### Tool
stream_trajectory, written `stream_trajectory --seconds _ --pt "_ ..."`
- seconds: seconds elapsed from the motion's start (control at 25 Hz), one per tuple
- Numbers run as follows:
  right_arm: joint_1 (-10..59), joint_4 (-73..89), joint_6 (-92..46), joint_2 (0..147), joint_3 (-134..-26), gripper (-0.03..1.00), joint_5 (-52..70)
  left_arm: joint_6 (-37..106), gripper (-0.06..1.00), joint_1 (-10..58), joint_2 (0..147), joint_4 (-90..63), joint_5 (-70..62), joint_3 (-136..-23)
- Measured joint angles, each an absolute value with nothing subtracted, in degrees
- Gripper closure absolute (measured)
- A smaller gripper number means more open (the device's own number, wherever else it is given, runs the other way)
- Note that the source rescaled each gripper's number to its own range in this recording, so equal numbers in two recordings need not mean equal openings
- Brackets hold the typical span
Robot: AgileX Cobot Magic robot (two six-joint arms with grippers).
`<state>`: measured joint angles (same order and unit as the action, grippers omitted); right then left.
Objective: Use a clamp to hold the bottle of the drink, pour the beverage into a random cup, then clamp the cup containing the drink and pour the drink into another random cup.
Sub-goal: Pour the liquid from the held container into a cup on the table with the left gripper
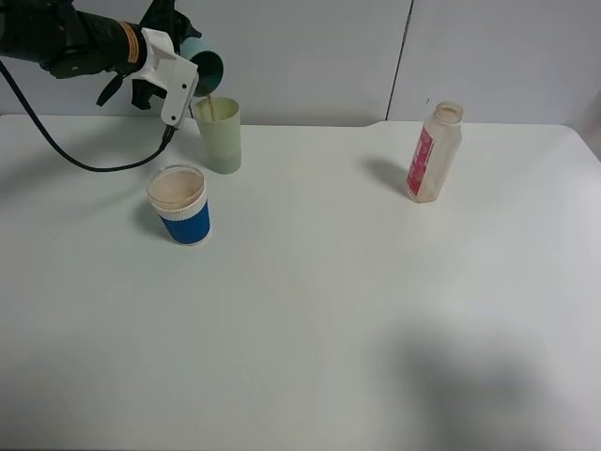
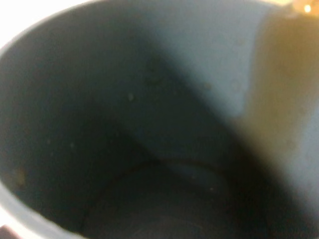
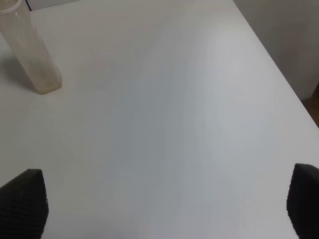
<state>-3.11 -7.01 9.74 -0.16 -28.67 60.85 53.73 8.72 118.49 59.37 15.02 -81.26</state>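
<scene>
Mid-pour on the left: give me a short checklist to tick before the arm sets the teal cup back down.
1. Left hand shut on the teal cup: ok.
2. Teal cup tipped over the pale green cup: ok.
3. Brown stream landing inside it: ok.
4. Teal cup fully drained: cannot tell.
5. Bottle upright, well clear: ok.
6. Right hand open, away from the cups: ok.

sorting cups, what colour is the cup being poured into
Pale yellow-green cup; clearest in the exterior high view.
</scene>
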Motion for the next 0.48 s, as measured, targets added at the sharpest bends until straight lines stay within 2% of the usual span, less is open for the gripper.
stream_trajectory --seconds 0.48 --pt "-3.11 -7.01 9.74 -0.16 -28.67 0.00 60.85 58.63 0.93 8.72 118.49 59.37 15.61 -81.26"
